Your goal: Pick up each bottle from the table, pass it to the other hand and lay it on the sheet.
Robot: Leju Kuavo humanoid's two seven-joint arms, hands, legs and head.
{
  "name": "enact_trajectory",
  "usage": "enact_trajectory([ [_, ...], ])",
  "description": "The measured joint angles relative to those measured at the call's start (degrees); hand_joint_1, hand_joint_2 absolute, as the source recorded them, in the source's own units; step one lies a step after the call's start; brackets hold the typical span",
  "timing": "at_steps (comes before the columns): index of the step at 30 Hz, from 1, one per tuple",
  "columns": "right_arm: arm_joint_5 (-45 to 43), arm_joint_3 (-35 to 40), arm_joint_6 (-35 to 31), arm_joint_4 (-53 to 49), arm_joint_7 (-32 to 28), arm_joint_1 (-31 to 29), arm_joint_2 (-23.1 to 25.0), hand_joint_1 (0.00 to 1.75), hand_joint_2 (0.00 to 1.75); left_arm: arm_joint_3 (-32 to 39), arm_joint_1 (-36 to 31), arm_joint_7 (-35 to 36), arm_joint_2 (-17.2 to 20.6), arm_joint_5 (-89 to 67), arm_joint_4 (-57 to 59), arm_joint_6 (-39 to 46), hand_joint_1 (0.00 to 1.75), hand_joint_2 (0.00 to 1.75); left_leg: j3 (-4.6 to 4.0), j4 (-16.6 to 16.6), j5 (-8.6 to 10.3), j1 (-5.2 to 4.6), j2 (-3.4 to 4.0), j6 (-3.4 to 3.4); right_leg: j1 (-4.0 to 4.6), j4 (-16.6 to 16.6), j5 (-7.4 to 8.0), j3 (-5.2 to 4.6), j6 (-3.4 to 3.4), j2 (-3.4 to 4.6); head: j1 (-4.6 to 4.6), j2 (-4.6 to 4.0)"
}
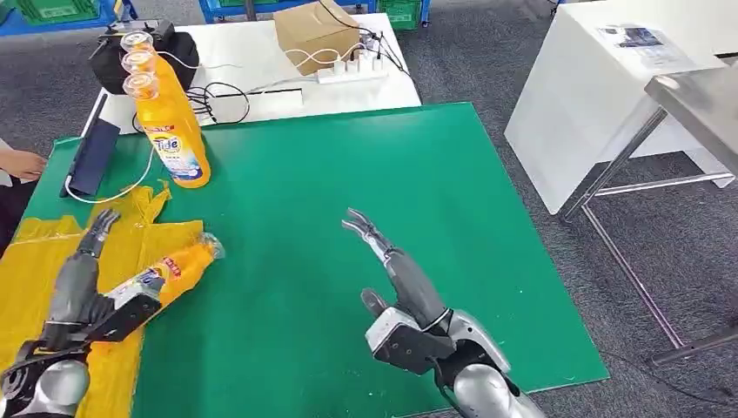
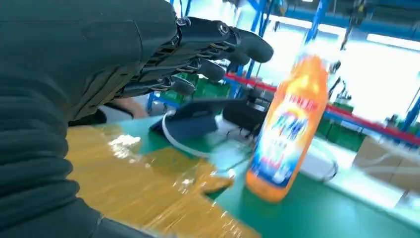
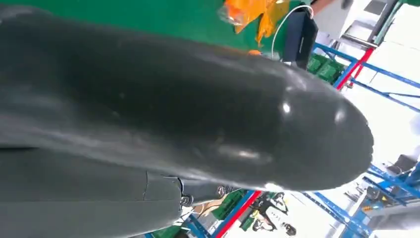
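Note:
An orange detergent bottle (image 1: 168,273) lies on its side at the right edge of the yellow sheet (image 1: 35,261), its clear cap end reaching over the green mat (image 1: 365,165). My left hand (image 1: 83,280) hovers beside the bottle's base with its fingers stretched out and nothing in its grasp. Three more orange bottles (image 1: 174,131) stand in a row at the mat's far left; the nearest bottle (image 2: 287,129) stands past the sheet (image 2: 138,188) in the left wrist view. My right hand (image 1: 402,292) hovers over the mat's middle front, open and empty.
A person's hand (image 1: 22,164) rests at the left edge. A dark flat case (image 1: 91,157) with a white cable lies behind the sheet. Behind the mat are a black bag (image 1: 113,57), a cardboard box (image 1: 313,35) and a power strip (image 1: 352,70). White and metal tables (image 1: 609,96) stand to the right.

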Motion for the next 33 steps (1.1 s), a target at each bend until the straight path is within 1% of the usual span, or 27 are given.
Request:
enact_trajectory([
  [2,0.11,-0.11,0.00,-0.13,-0.07,0.16,0.00,0.00,0.00,0.76,0.32,-0.42,-0.63,0.79,-1.73,-0.61,0.00,0.00,0.00,0.00,0.00,0.01,0.02,0.00,0.01,0.00,0.00,-0.01,0.00,0.01,0.00,0.00],
  [6,0.98,-0.28,-0.13,-0.22,-0.68,0.28,0.02,0.00,0.00,2.62,0.79,-2.36,-2.31,8.83,-5.13,-5.72,0.00,0.00,-0.01,0.00,0.01,0.01,0.00,0.00,0.02,0.01,0.00,0.01,0.00,0.00,0.00,0.00],
  [10,1.33,-0.39,-0.24,-0.77,-1.49,0.49,0.02,0.00,0.00,3.63,1.63,-1.86,-2.91,5.33,-8.28,-4.92,0.00,0.00,0.00,0.00,0.01,0.00,0.01,0.00,0.00,0.01,0.01,0.02,0.00,0.00,0.00,0.00],
  [14,1.49,-0.50,-0.94,-1.86,-2.25,1.22,0.07,0.00,0.00,4.98,2.59,-2.01,-3.98,12.00,-9.72,-8.39,0.00,0.00,-0.04,0.00,0.01,0.00,-0.01,0.00,0.00,0.01,0.00,-0.01,0.00,0.00,0.00,0.00],
  [17,1.44,-0.52,-1.31,-2.49,-2.58,1.55,0.07,0.00,0.00,5.61,2.68,-2.14,-4.59,13.95,-10.49,-10.02,0.00,0.00,-0.04,0.00,0.01,0.00,0.00,0.00,0.00,0.01,0.00,-0.03,0.00,0.00,0.00,0.00],
  [18,0.99,-0.61,-1.77,-2.66,-3.38,1.77,0.13,0.00,0.00,5.88,2.68,-2.70,-4.87,16.72,-10.66,-12.02,0.00,0.00,-0.04,0.00,0.01,0.00,-0.01,0.00,0.00,0.01,0.00,-0.03,0.00,0.00,0.00,0.00],
  [19,-0.19,-0.96,-2.64,-3.14,-5.47,2.35,0.54,0.00,0.00,6.29,2.87,-4.25,-5.50,22.19,-11.14,-16.42,0.00,0.00,-0.05,0.00,0.01,0.00,-0.02,0.00,0.00,0.01,0.00,-0.02,0.00,-0.01,0.00,0.00],
  [21,-3.43,-2.49,-5.11,-5.22,-11.31,4.70,2.53,0.00,0.00,7.15,4.73,-8.50,-7.38,35.37,-14.00,-27.87,0.00,0.00,-0.06,0.00,0.00,0.00,-0.02,0.00,0.00,0.01,0.00,-0.04,0.00,-0.01,0.00,0.00],
  [22,-4.58,-3.19,-5.86,-6.40,-13.08,5.74,3.49,0.00,0.00,7.10,5.58,-8.90,-8.18,38.35,-15.50,-31.48,0.00,0.00,-0.06,0.00,-0.01,-0.01,-0.01,-0.01,-0.01,0.01,-0.01,-0.05,0.00,-0.01,0.00,0.00],
  [23,-5.56,-3.72,-5.97,-7.28,-14.06,6.47,4.11,0.00,0.00,7.08,6.22,-8.81,-8.85,39.43,-16.46,-33.23,0.00,0.00,-0.07,0.00,-0.02,-0.01,0.00,-0.02,-0.01,0.00,-0.01,-0.06,0.00,0.00,0.00,0.00],
  [24,-7.60,-4.76,-5.69,-8.67,-15.51,7.56,5.04,0.00,0.00,6.73,7.26,-8.63,-9.74,40.33,-18.11,-34.77,0.00,0.00,-0.08,0.00,-0.04,-0.01,0.01,-0.03,-0.02,-0.01,-0.02,-0.10,0.00,0.00,0.00,0.00],
  [27,-10.93,-7.62,-3.39,-10.82,-18.49,9.40,7.01,0.00,0.00,4.54,8.96,-8.68,-10.78,40.54,-21.41,-35.40,0.00,0.00,-0.17,0.00,-0.05,-0.02,-0.02,-0.02,-0.03,-0.02,-0.02,-0.15,0.00,-0.01,0.00,0.00],
  [33,-11.19,-10.42,-1.16,-11.98,-19.41,10.97,9.57,0.00,0.00,1.66,11.25,-9.22,-11.47,40.37,-25.63,-35.58,0.00,0.00,-0.14,0.00,-0.04,-0.01,0.00,-0.03,-0.02,-0.01,-0.01,-0.15,0.00,0.00,0.00,0.00],
])
